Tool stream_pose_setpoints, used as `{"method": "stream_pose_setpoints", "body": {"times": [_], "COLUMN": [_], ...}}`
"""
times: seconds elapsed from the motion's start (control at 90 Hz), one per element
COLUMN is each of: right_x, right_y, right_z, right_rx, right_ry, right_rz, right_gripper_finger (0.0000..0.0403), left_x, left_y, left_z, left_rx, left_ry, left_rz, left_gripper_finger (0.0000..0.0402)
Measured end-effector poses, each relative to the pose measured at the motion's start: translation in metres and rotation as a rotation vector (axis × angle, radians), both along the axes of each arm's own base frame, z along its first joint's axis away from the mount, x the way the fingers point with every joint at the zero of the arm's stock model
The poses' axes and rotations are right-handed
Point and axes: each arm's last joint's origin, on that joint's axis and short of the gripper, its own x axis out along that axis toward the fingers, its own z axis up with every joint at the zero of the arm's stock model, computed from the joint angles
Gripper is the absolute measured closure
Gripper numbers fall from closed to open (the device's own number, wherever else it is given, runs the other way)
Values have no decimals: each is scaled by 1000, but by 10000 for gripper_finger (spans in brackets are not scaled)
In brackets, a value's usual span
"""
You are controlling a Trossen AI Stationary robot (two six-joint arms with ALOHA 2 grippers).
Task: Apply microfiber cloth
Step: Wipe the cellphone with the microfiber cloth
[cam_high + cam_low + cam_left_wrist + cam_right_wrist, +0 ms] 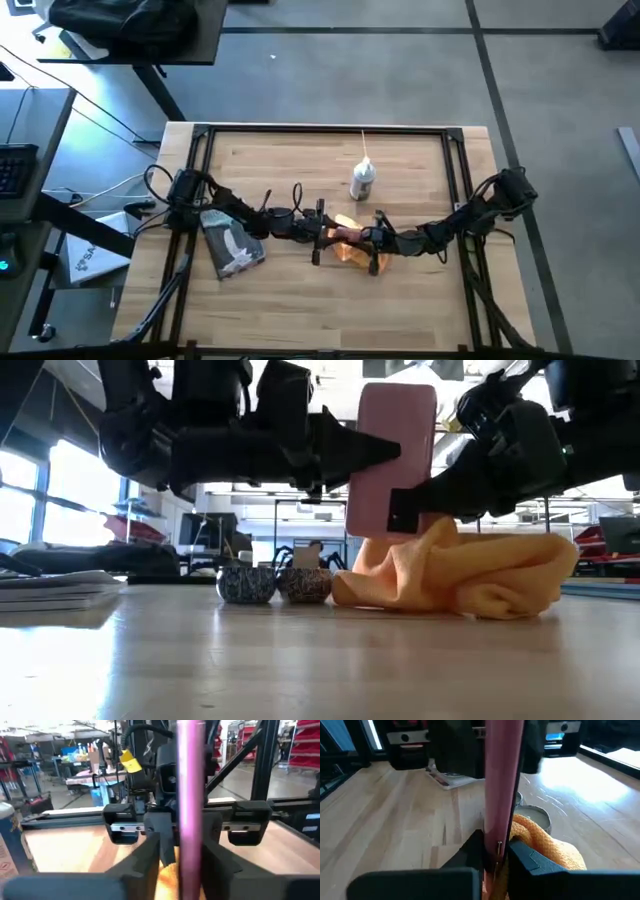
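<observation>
Flat pink slab (390, 455), held upright above crumpled orange-yellow microfiber cloth (470, 575), pinched edgewise by left gripper (385, 452) and right gripper (400, 520): lower steadily onto cloth, keeping both grips firm.

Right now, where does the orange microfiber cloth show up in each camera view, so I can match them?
High view: microfiber cloth at table centre, between the left gripper and right gripper.
Low view: cloth right of centre, lying on the table.
Left wrist view: an orange sliver beside the pink slab.
Right wrist view: cloth beside the slab.
Shared landmark: the upright pink slab, held by both grippers.
</observation>
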Motion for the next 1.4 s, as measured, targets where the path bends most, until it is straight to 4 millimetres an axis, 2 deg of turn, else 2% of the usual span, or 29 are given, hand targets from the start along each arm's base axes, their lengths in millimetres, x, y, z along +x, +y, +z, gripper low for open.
{"method": "stream_pose_setpoints", "body": {"times": [0.056, 0.111, 0.333, 0.478, 0.622, 0.822, 0.889, 0.989, 1.078, 1.211, 1.4], "right_x": [0, 0, -10, -23, -33, -30, -28, -25, -19, -8, 8], "right_y": [0, 0, -6, -9, -13, -12, -11, -10, -8, -5, 1], "right_z": [0, -1, 11, 25, 14, -3, -5, -2, 15, 58, 119], "right_rx": [-14, -21, 13, 38, 71, 106, 88, 35, -25, -160, -412], "right_ry": [6, 12, 109, 180, 346, 394, 386, 367, 340, 322, 266], "right_rz": [-1, 2, -23, 8, -12, -49, -41, -11, 24, 24, -29], "right_gripper_finger": [353, 341, 297, 269, 258, 290, 317, 378, 394, 401, 403], "left_x": [0, 0, 0, -2, -4, -8, -9, -10, -10, -11, -10], "left_y": [0, -1, 1, 3, 3, 2, 3, 2, 2, 3, 10], "left_z": [0, 0, 3, 16, 26, 34, 33, 29, 25, 23, 23], "left_rx": [5, 7, 72, 82, 134, 203, 186, 68, -22, -123, -358], "left_ry": [1, 1, -1, -25, -44, 30, 75, 134, 180, 195, 197], "left_rz": [-6, -5, 45, 63, 67, 117, 117, 86, 68, 82, 109], "left_gripper_finger": [378, 390, 392, 395, 395, 395, 395, 395, 395, 395, 395]}}
